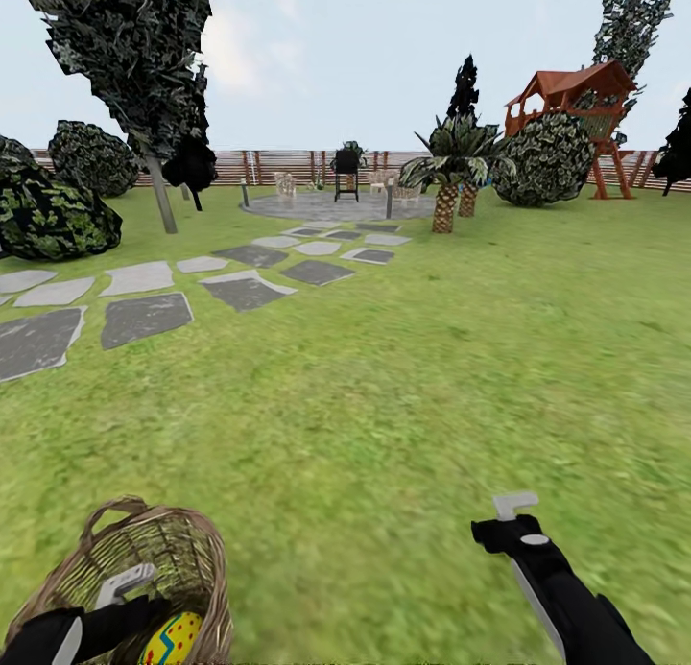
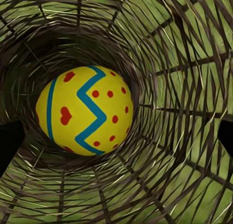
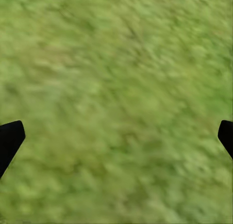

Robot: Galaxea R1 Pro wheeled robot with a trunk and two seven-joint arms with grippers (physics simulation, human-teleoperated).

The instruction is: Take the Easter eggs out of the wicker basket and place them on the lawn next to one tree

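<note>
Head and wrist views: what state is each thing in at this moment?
wicker basket: upright on the lawn, holding an egg.
Easter egg: inside the basket, not gripped.
left gripper: open, fingertips apart either side of the egg, inside the basket.
right gripper: open, empty, over grass.

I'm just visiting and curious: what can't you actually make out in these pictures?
- Egg count: the left wrist view shows one Easter egg; the wicker basket walls may hide others.
- Basket base: cut off by the head view's lower edge.
- Left pincer: the fingertips sit at the picture's edges; contact with the egg unclear.
- Patio furniture: too small and distant.
</note>
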